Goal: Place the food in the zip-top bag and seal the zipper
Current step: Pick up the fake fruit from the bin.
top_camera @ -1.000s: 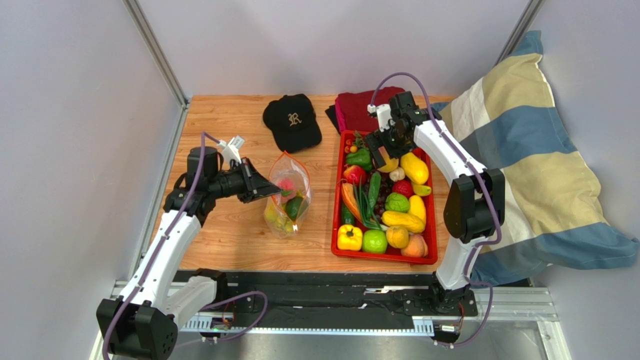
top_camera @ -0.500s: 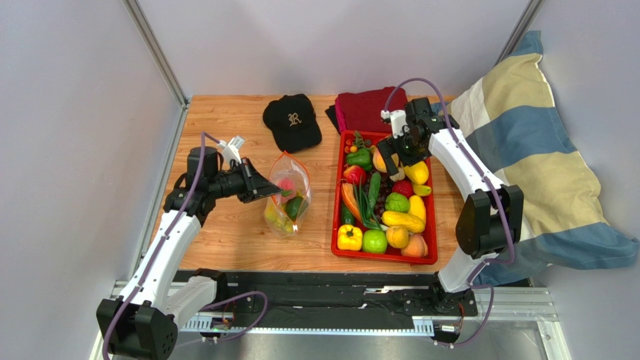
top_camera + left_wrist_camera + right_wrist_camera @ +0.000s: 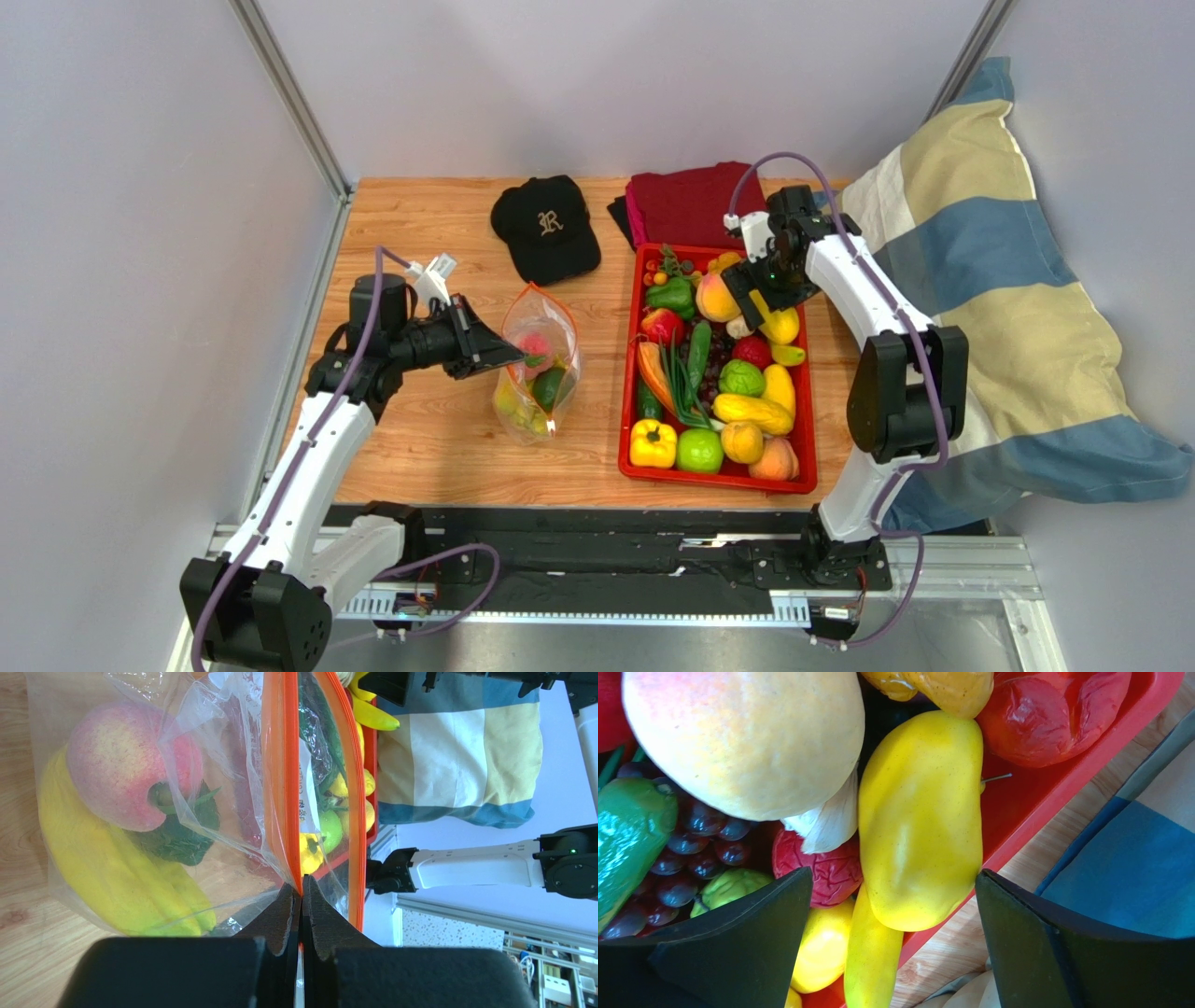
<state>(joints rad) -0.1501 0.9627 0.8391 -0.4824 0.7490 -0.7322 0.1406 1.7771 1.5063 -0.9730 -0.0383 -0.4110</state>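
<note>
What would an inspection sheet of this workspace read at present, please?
Surface: wooden table.
Job's things: zip-top bag holds banana, red fruit, green piece; zipper unsealed; more food in red tray.
Clutter: black cap, dark red cloth.
Claws: left claw shut on zipper; right claw open above yellow fruit.
Cables: purple cable along each arm.
Surroundings: striped pillow at right; grey walls.

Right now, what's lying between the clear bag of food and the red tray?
Nothing. The top external view shows only bare wooden table between the zip-top bag and the red tray.
</note>
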